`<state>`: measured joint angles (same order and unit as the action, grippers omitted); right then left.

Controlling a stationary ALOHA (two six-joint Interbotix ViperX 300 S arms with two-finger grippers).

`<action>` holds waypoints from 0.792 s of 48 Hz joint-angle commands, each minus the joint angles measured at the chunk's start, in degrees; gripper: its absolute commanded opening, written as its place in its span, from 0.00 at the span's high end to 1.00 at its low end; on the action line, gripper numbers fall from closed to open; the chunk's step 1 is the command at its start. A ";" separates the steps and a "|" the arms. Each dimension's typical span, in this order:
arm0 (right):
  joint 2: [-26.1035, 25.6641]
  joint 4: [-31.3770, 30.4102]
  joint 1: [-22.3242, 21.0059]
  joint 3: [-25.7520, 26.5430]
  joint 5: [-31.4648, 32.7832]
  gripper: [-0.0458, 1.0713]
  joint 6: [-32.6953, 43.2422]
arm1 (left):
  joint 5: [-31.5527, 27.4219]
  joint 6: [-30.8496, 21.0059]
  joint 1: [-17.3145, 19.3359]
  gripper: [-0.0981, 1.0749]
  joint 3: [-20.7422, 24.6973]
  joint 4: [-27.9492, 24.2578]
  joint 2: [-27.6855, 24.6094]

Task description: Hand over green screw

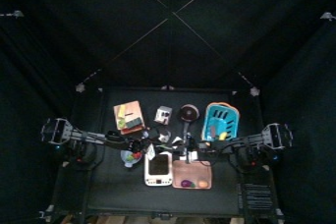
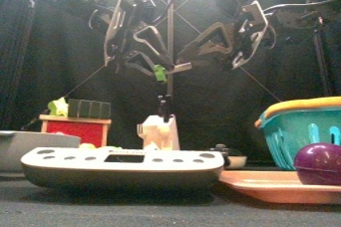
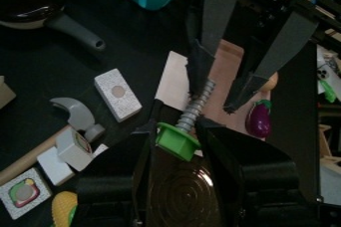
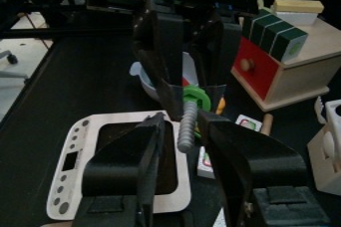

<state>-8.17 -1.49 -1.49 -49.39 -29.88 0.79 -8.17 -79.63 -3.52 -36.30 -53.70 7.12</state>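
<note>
Mid-air above the table centre: green screw [image 2: 160,73] at the handover point, both grippers at it

Left gripper [image 3: 178,139] clamped on the green head; right gripper [image 4: 190,121] is still open around the grey shank, head pointing away from it. Only the left grips it, so close the right and confirm it has a firm hold, then open the left slowly and back straight off. Don't twist. White device [image 2: 123,167] and pink tray [image 2: 273,182] sit below

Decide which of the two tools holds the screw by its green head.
The left tool: the head of the green screw sits in its grip, while the right tool is still open around the grey shaft.
</note>
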 commanded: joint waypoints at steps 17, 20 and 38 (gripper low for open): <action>0.70 0.35 -1.05 1.23 -0.18 0.26 0.00 | 1.05 0.18 0.00 0.37 2.02 0.00 0.18; 0.70 0.26 -1.14 1.23 -0.09 0.26 0.00 | 1.05 0.18 0.00 0.37 1.93 0.00 0.18; 0.70 0.00 -1.05 1.32 0.26 0.26 0.00 | 1.05 0.18 0.00 0.37 1.49 0.00 0.18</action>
<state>-6.68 -1.49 -2.37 -49.39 -29.44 0.79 -7.38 -79.54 -3.43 -35.68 -53.70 7.03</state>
